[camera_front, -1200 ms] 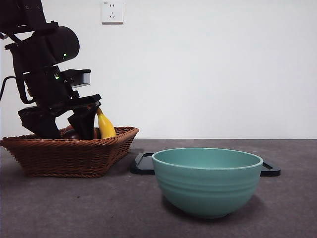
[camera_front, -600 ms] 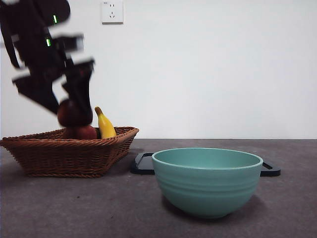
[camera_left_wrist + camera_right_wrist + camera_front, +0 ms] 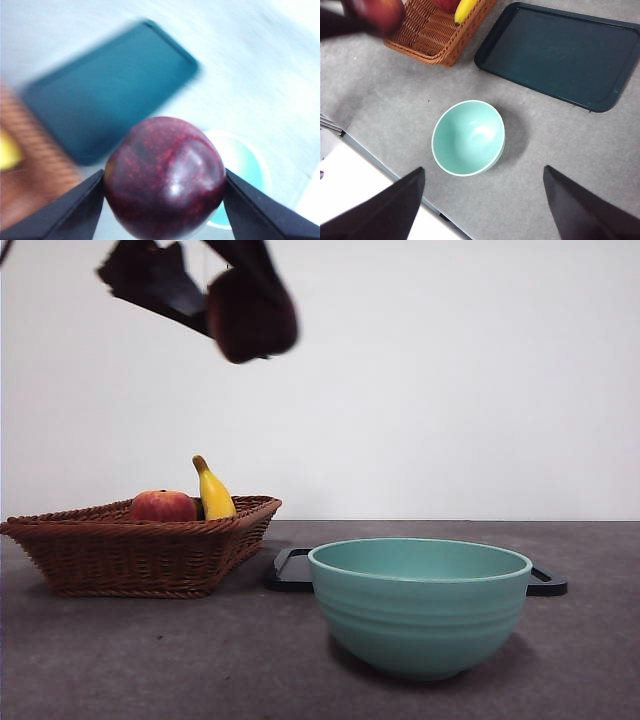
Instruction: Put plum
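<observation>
- Plum (image 3: 165, 177) now sits clamped between the left gripper (image 3: 215, 300) jaws, lifted high out of the basket (image 3: 140, 545).
- Bowl (image 3: 420, 605) looks like the next stop; right gripper (image 3: 482, 200) waits, jaws wide.

There are no words, numbers or signs to read in any of these pictures. Nothing has a label or a brand name on it.

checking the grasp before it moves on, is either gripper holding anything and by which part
The left gripper holds the plum, one jaw against each of its opposite sides, high above the table. The right gripper is open, holding nothing.
</observation>
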